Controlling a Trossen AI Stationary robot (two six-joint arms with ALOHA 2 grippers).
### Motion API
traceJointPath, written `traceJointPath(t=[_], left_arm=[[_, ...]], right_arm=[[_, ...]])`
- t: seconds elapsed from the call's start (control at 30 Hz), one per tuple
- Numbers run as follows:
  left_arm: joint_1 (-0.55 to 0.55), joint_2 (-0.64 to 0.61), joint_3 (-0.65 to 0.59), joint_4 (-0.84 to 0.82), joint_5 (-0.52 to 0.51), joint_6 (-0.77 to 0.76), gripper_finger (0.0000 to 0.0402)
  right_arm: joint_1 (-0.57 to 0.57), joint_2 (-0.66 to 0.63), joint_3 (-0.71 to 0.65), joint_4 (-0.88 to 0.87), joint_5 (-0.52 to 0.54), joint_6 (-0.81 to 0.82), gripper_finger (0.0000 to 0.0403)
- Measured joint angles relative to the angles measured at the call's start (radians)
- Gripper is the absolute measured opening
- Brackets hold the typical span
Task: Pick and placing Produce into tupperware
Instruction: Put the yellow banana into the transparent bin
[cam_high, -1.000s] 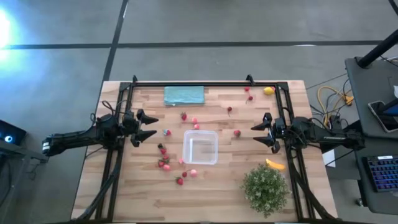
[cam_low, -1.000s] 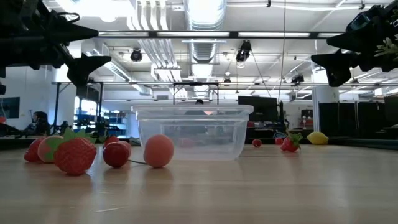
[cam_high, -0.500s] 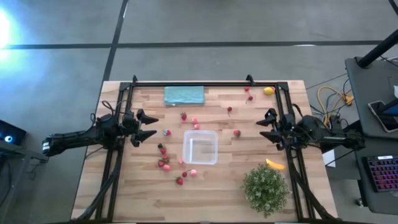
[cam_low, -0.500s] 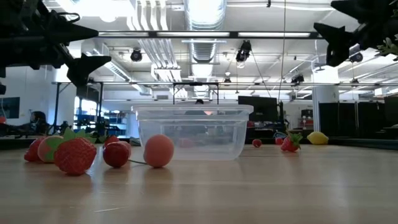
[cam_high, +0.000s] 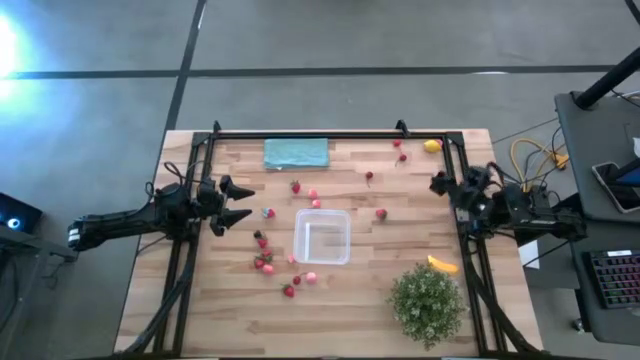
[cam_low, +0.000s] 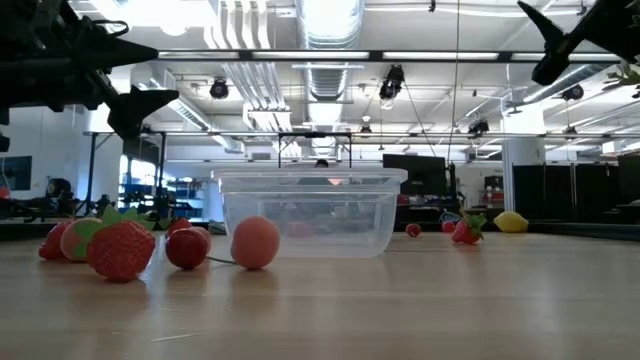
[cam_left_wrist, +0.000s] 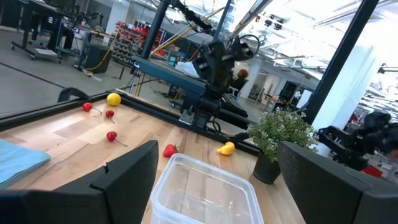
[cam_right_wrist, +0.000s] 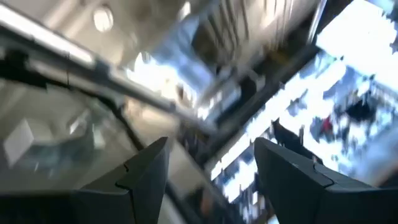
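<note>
Looking at the table, we see that the tupperware (cam_high: 322, 237) stands empty near the middle, just in front of the left gripper (cam_high: 243, 201), which hangs above the wood with its fingers spread wide and holding nothing. The produce is not yet collected: a cluster of strawberries (cam_high: 264, 263) lies close to the left gripper, a little to its side, a pink ball (cam_low: 255, 242) touches the container wall in the low view, and more red fruits (cam_high: 381, 213) lie between the container and the right gripper (cam_high: 441, 184). The lemon (cam_high: 431, 146) sits near the right gripper at the far edge, and the orange piece (cam_high: 442, 264) lies to its other side, just beside the green plant (cam_high: 428, 300). The right gripper is lifted, its fingers partly apart and empty, and its wrist camera looks up toward the ceiling. We think the main risk is with the round fruits: if open fingers come down not centred, a strawberry can roll away, or the light container can be pushed along the table. The orange piece is so close to the plant that a reach for it may brush the leaves. Compared with one second ago, the right arm has pulled back toward its own table edge and tilted upward, while the left arm, the container and all fruits have stayed where they were.
</note>
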Motion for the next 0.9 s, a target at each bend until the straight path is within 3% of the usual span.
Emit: traceJointPath(t=[0.2, 0.6, 0.77, 0.9], left_arm=[[0.0, 0.0, 0.0, 0.0, 0.0, 0.0, 0.0314], [0.0, 0.0, 0.0, 0.0, 0.0, 0.0, 0.0314], [0.0, 0.0, 0.0, 0.0, 0.0, 0.0, 0.0314], [0.0, 0.0, 0.0, 0.0, 0.0, 0.0, 0.0314]], right_arm=[[0.0, 0.0, 0.0, 0.087, 0.125, 0.002, 0.0228], [0.0, 0.0, 0.0, 0.113, 0.1, 0.049, 0.0228], [-0.001, 0.0, 0.0, 0.092, 0.285, 0.001, 0.0228], [0.0, 0.0, 0.0, 0.1, 0.287, 0.061, 0.0228]])
